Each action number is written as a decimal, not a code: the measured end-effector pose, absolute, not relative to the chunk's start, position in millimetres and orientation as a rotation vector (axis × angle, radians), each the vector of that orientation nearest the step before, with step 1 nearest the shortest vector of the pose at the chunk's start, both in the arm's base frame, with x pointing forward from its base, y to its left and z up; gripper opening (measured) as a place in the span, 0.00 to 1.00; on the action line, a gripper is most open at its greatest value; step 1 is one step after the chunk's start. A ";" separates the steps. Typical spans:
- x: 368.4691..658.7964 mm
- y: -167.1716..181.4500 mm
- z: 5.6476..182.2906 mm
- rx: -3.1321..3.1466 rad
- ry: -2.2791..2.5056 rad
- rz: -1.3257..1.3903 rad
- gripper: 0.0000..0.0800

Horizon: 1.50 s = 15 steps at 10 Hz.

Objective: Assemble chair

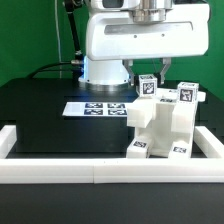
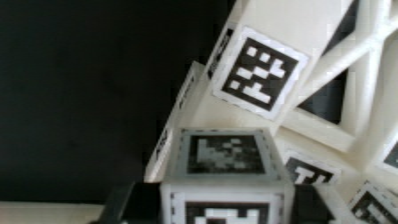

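Observation:
The partly built white chair (image 1: 160, 128) stands on the black table at the exterior view's right, with square tags on its blocks. My gripper (image 1: 147, 84) hangs over its upper back part and is shut on a small white tagged post (image 1: 147, 88). In the wrist view the post (image 2: 221, 170) sits between my dark fingers (image 2: 128, 203), and my gripper (image 2: 222, 208) holds it against the chair's tagged frame (image 2: 285, 70). I cannot tell whether the post is seated in the frame.
The marker board (image 1: 98, 107) lies flat on the table behind the chair, toward the exterior view's left. A long low white border rail (image 1: 90, 172) runs along the front edge and up both sides. The arm's white base (image 1: 105, 68) stands at the back.

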<state>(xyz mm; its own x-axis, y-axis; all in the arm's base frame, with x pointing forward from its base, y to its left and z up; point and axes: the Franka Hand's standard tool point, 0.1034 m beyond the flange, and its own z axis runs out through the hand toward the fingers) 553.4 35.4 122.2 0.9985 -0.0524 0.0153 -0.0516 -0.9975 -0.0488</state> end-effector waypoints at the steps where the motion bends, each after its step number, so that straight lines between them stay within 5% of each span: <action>1: 553.4 35.4 122.2 -3.088 0.170 -0.023 0.36; 15: 553.1 39.1 121.5 -2.690 1.501 0.020 0.36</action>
